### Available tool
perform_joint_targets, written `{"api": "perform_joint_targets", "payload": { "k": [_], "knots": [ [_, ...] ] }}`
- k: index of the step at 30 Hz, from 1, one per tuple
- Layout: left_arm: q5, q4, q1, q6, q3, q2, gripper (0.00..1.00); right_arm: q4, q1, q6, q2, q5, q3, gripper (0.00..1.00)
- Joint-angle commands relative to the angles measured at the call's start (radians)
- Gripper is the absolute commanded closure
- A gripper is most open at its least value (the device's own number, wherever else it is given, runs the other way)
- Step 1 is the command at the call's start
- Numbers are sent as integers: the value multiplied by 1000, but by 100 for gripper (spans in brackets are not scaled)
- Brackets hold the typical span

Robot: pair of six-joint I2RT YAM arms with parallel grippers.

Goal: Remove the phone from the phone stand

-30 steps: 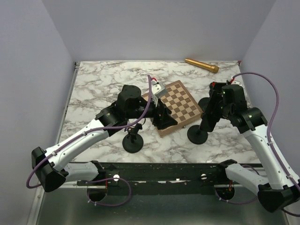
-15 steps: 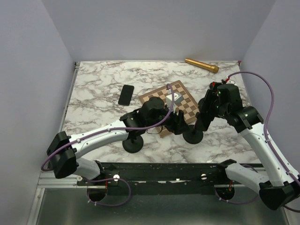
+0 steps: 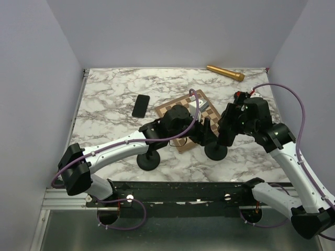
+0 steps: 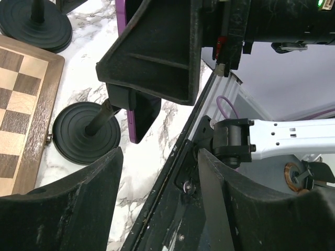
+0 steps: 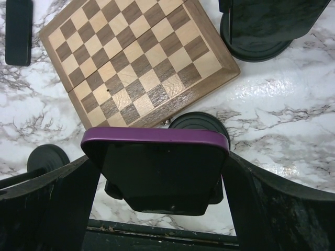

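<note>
The purple-cased phone point(image 5: 156, 157) stood upright in the cradle of the phone stand point(image 3: 215, 152), whose round base sat just off the near right corner of the chessboard point(image 5: 138, 63). The right gripper point(image 5: 158, 167) hung over that corner with its jaws spread wide, one finger on each side of the phone. Whether the pads touched the case could not be told.

The left gripper point(image 4: 157, 157) reached in across the near edge of the chessboard to the same stand. Its jaws were parted and nothing lay between them.

A black phone point(image 3: 140, 105) lay flat on the marble table point(image 3: 104, 94), just off the left side of the chessboard. A second stand point(image 3: 148, 158) stood bare off the board's near left corner. A gold-coloured cylinder point(image 3: 225, 72) lay well beyond the board's far right side.
</note>
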Motion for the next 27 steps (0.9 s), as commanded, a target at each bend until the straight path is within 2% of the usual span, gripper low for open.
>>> {"api": "perform_joint_targets", "payload": {
  "k": [1, 9, 20, 27],
  "knots": [
    [-13, 5, -17, -8, 13, -16, 34, -8, 5, -26, -43, -17, -19, 0],
    [-22, 5, -28, -28, 21, 9, 35, -8, 5, -70, -10, 15, -14, 4],
    [9, -46, -25, -41, 76, 78, 31, 71, 5, -110, -61, 56, -43, 23],
    [16, -44, -10, -38, 75, 83, 33, 89, 5, -120, -40, 52, -53, 19]
  ]
}}
